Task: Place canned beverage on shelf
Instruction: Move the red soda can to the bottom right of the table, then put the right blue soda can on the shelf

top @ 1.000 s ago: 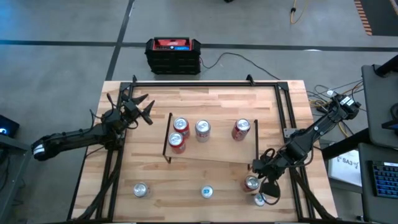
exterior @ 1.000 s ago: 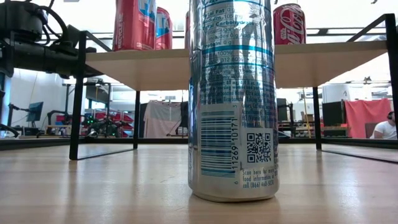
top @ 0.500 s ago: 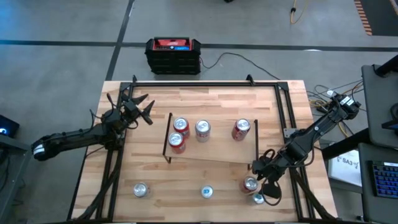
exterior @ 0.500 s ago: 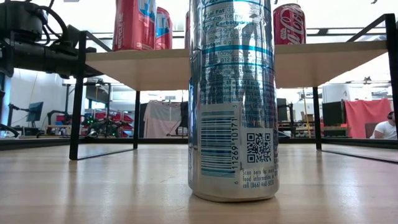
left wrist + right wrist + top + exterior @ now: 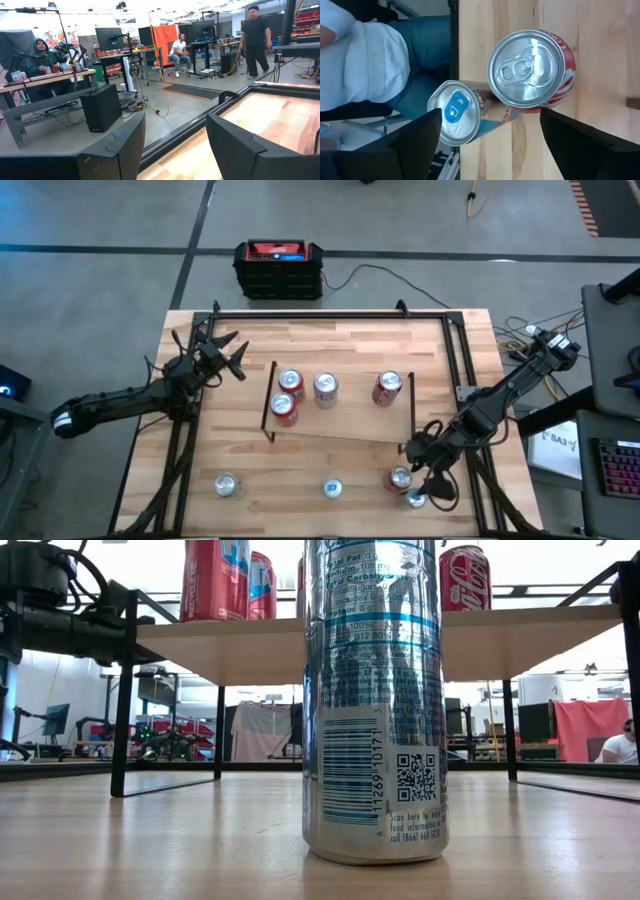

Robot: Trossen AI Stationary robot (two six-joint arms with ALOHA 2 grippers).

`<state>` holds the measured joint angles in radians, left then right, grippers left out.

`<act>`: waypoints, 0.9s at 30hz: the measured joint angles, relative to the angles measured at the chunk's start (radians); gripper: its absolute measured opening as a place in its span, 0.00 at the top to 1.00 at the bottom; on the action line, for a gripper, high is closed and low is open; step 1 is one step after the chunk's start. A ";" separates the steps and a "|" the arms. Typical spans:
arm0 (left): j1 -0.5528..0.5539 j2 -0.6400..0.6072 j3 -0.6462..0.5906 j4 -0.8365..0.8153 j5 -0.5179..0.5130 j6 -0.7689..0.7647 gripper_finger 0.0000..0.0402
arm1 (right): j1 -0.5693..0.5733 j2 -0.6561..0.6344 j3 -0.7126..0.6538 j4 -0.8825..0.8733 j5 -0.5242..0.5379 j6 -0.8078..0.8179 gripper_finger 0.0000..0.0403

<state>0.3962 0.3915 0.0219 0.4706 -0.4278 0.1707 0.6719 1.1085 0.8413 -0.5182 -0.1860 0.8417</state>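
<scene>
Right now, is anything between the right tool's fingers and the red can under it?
Nothing. In the right wrist view the red can stands clear between the open right tool fingers, with only a blue-tab can beside it.

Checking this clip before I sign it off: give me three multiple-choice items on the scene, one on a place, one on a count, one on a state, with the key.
1. Where is the right gripper?
A. over the two cans at the table's near right corner
B. over the shelf
C. beside the black box on the floor

2. How many cans stand on the shelf?
A. two
B. four
C. six

3. How do the right gripper's fingers stand?
A. shut on a can
B. open, holding nothing
C. shut on nothing

Key: A, the high view shows it above the red can and the blue-tab can; B, four tops show on the board; C is wrong and B right, since the right wrist view shows the fingers spread, both cans standing clear between them.
</scene>
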 joint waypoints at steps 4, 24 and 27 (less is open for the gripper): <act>0.000 0.000 0.000 0.000 0.000 0.000 0.51 | 0.000 -0.038 0.000 0.000 0.000 -0.005 0.19; 0.000 0.000 0.000 0.000 0.000 0.000 0.51 | 0.000 -0.158 0.001 0.054 -0.112 0.307 0.19; 0.000 0.000 0.000 0.000 0.000 0.000 0.51 | 0.000 -0.170 0.001 0.080 -0.120 0.457 0.19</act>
<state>0.3962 0.3916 0.0219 0.4706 -0.4278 0.1707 0.6716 0.9388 0.8421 -0.4383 -0.3059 1.2986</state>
